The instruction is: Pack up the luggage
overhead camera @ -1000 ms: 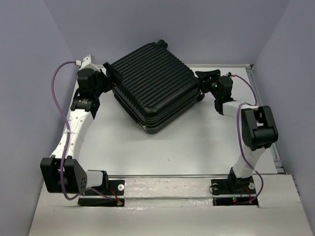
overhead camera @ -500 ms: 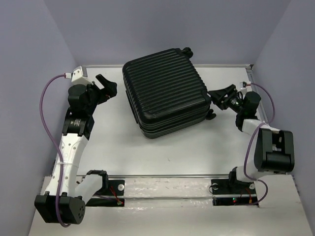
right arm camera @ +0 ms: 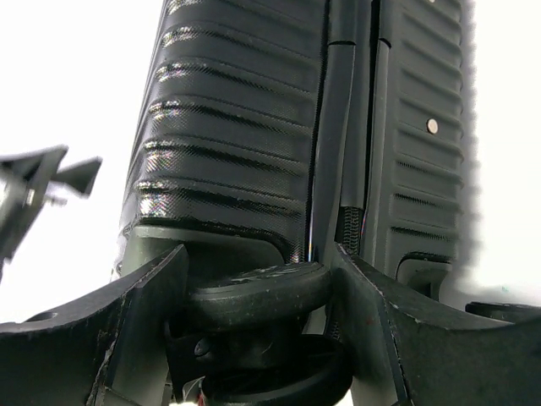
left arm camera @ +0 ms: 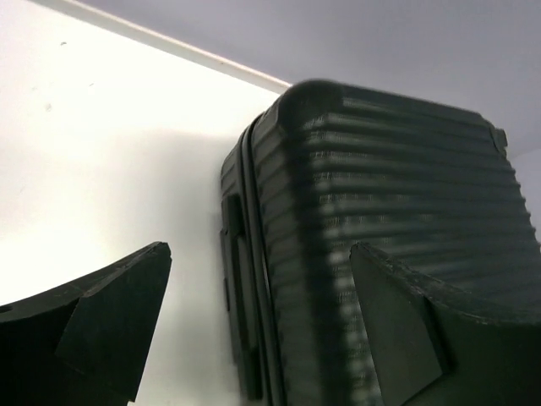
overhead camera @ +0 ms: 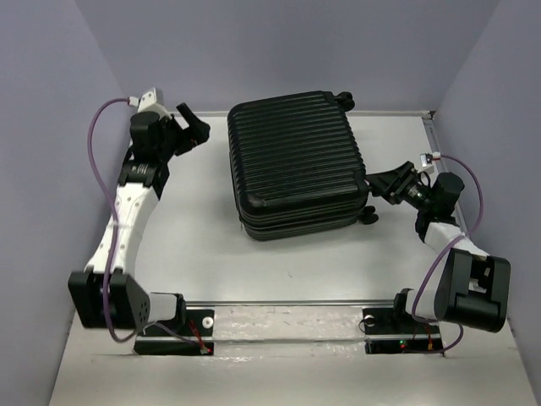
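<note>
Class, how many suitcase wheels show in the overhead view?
2. On the suitcase, the far wheel sits at the back right corner and the near wheel at the front right corner, beside the right gripper. Others may be hidden underneath.

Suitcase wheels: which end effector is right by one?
The right end effector: its fingers straddle a suitcase wheel. The left end effector hangs open, well apart.

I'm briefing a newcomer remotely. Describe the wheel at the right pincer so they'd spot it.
On the white table lies the closed black ribbed luggage. At its near right corner is the only wheel framed by the right pincer.
</note>
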Controlling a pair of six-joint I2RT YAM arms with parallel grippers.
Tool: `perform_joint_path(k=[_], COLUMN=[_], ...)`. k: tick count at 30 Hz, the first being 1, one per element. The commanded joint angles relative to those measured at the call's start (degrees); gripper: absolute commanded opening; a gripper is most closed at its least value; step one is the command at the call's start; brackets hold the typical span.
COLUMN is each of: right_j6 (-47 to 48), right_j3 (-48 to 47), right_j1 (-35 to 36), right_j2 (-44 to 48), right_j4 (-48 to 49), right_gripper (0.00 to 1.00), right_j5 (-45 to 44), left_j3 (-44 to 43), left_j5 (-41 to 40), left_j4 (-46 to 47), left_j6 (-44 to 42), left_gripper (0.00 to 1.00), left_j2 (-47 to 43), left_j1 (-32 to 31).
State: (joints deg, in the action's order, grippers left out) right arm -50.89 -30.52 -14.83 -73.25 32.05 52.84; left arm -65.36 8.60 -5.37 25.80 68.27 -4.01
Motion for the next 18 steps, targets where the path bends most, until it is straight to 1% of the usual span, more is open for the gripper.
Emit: perform_joint_path(k=[1,2,3,5,6,7,8,9,10,11,12,13,15,16,18], right_j6=[6.68,7.21,7.82,10.18,10.72,11.34,11.6,11.69,11.61,11.61,11.61,11.87,12.05,12.13,12.48], right_j3=[-2.52,-2.61,-2.61,-3.14,-3.57,-3.58,-3.75,-3.67,-3.49,-3.32,-3.14,-3.05,-2.96,-2.7,-2.52], right_j1=[-0.38,-0.38,-0.38,-0.38,-0.38,-0.38,-0.38,-0.38,0.23,0.24,0.24,0.76,1.55,1.56,2.96], right_j2=[-1.37,-1.28,-1.19,-1.1,-1.01,-1.01,-1.19,-1.28,-1.63,-1.89,-2.07,-2.68,-3.21,-3.82,-4.26], right_j4=[-1.11,-1.38,-2.51,-4.27,-5.67,-5.86,-6.21,-6.21,-5.95,-5.25,-5.07,-5.07,-4.72,-4.46,-4.28], right_gripper=[0.07,0.07,0.07,0.07,0.07,0.07,0.07,0.07,0.07,0.07,0.07,0.07,0.07,0.07,0.07], right_j5=[3.23,3.24,3.58,3.76,3.5,3.41,3.41,3.24,3.15,3.23,3.24,2.97,2.71,2.19,1.48], left_j3=[-12.75,-15.56,-20.8,-26.1,-32.92,-36.99,-41.73,-51.35,-55.45,-63.23,-67.31,-74.05,-79.02,-80.0,-80.18], left_j5=[7.55,8.44,9.49,13.34,14.59,17.56,17.59,19.33,20.83,21.97,23.81,27.14,29.53,29.8,27.89], left_j4=[5.19,6.67,8.25,9.93,9.76,8.37,7.05,5.56,3.89,4.13,4.83,7.27,10.79,15.69,20.28], left_j6=[0.57,0.57,0.65,1.09,1.27,1.01,1.0,1.0,1.35,2.31,3.45,7.47,13.37,18.7,21.21], left_gripper=[0.99,0.99,0.99,0.98,0.98,0.98,0.99,0.99,0.99,0.99,0.99,0.99,0.99,0.98,0.97], left_j2=[15.11,18.27,24.13,29.79,36.17,43.11,43.17,50.22,53.34,59.55,62.83,68.95,74.35,76.29,79.64], left_j1=[0.14,0.14,0.14,0.14,0.14,0.14,0.14,0.14,0.14,0.14,0.14,0.14,0.06,-0.12,-0.47])
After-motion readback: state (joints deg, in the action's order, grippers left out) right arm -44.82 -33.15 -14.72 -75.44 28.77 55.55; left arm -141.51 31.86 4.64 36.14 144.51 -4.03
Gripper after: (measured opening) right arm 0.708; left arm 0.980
